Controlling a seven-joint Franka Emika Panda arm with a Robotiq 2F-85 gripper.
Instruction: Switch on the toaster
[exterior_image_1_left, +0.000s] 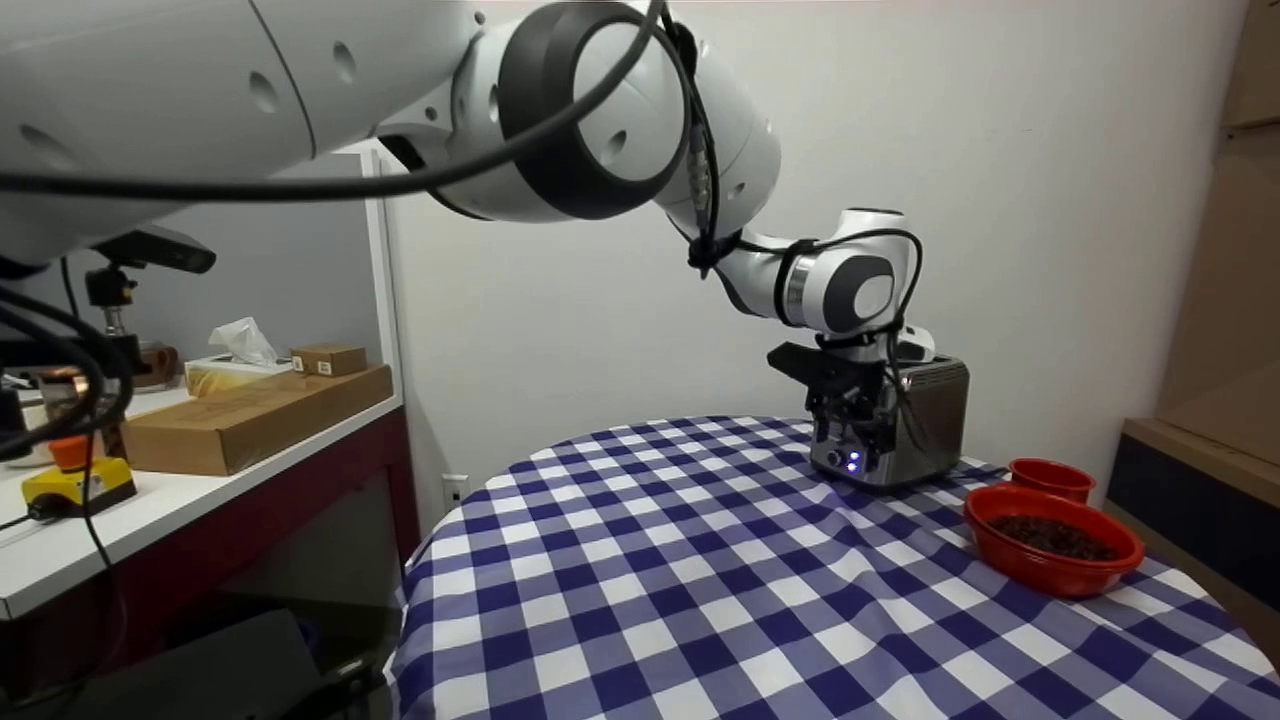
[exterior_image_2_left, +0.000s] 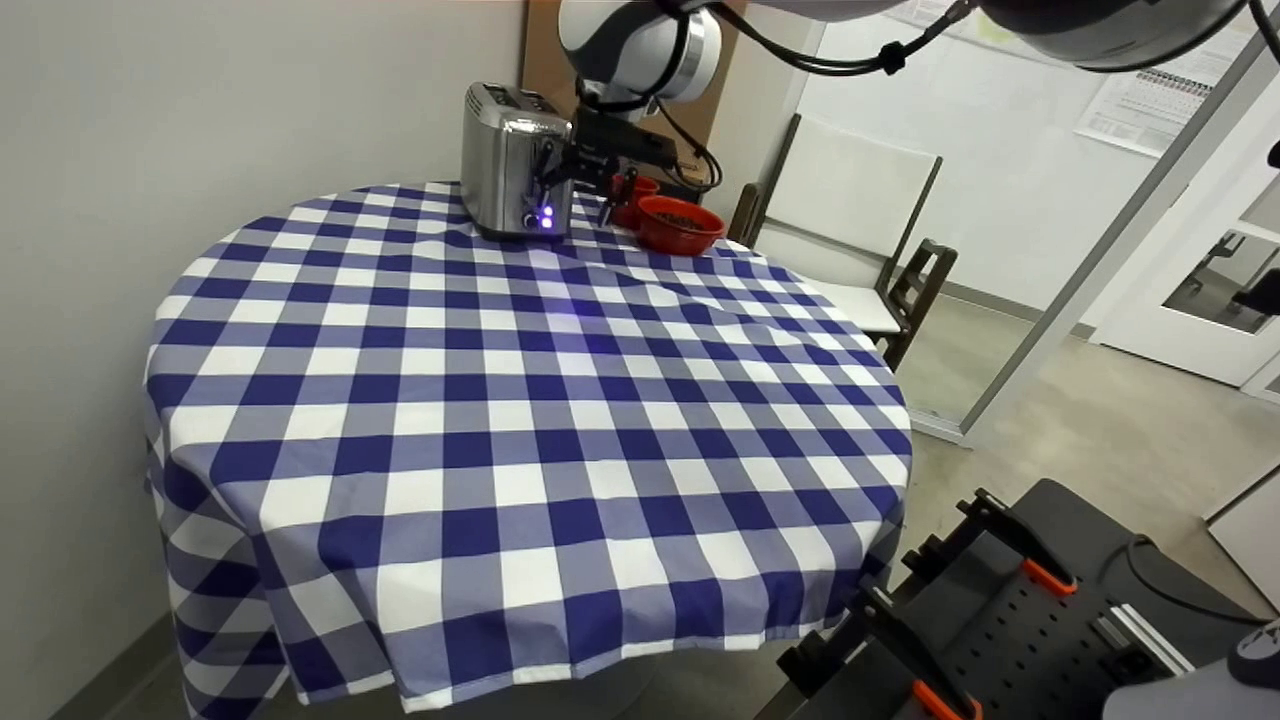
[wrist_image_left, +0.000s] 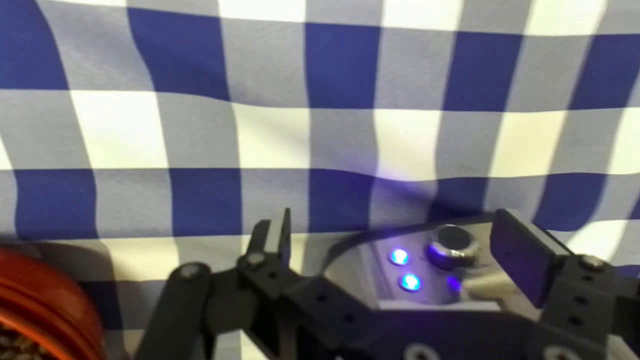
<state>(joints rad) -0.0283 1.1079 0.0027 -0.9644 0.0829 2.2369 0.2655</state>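
Note:
The toaster (exterior_image_1_left: 940, 415) is a shiny silver box with slots on top. It stands upright at the table's far side and shows in both exterior views (exterior_image_2_left: 495, 170). Two blue-white lights (wrist_image_left: 405, 270) glow on its front panel, beside a round dark-topped knob (wrist_image_left: 452, 245). My gripper (wrist_image_left: 392, 225) points down at this front end, fingers spread wide with nothing held between them. In the wrist view the panel lies between and below the fingers, and the right finger overlaps the panel's edge. My gripper (exterior_image_2_left: 582, 185) hides part of the front; contact cannot be told. The lever cannot be made out.
A red bowl (exterior_image_1_left: 1050, 570) with small dark pieces sits close beside the toaster, with a smaller red bowl (exterior_image_1_left: 1055, 478) behind it. Both stand on the blue checked tablecloth (exterior_image_1_left: 640, 600). A wall is close behind the toaster. A black cable (exterior_image_1_left: 915, 280) hangs along the wrist.

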